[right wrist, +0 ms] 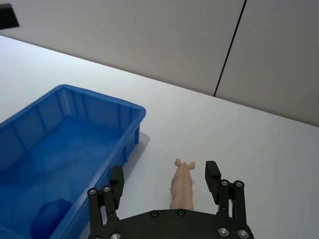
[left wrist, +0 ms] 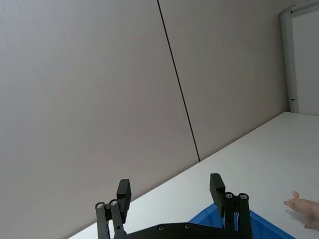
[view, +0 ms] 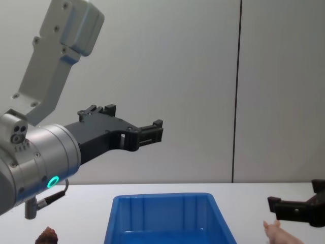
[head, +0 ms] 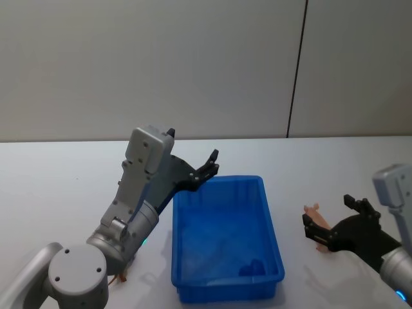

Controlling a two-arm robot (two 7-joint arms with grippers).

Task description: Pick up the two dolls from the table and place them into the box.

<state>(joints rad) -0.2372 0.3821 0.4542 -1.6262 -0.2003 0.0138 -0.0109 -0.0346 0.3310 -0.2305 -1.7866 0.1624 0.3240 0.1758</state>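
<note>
Head view: my right gripper [head: 329, 216] sits low over the tabletop [head: 58, 167], right of the box [head: 272, 232], spread open near the pink doll [head: 313, 210]. My left gripper [head: 207, 168] hovers above the box's far left corner.

Left wrist view: its fingers gape, holding nothing.

Right wrist view: the pink doll's long axis runs between my fingers, snout toward the tabletop's far edge. It lies nearer one finger, so clenching could shove it sideways or squirt it out.

Chest view: the brown doll [view: 47, 235] lies near the tabletop's near left corner.
</note>
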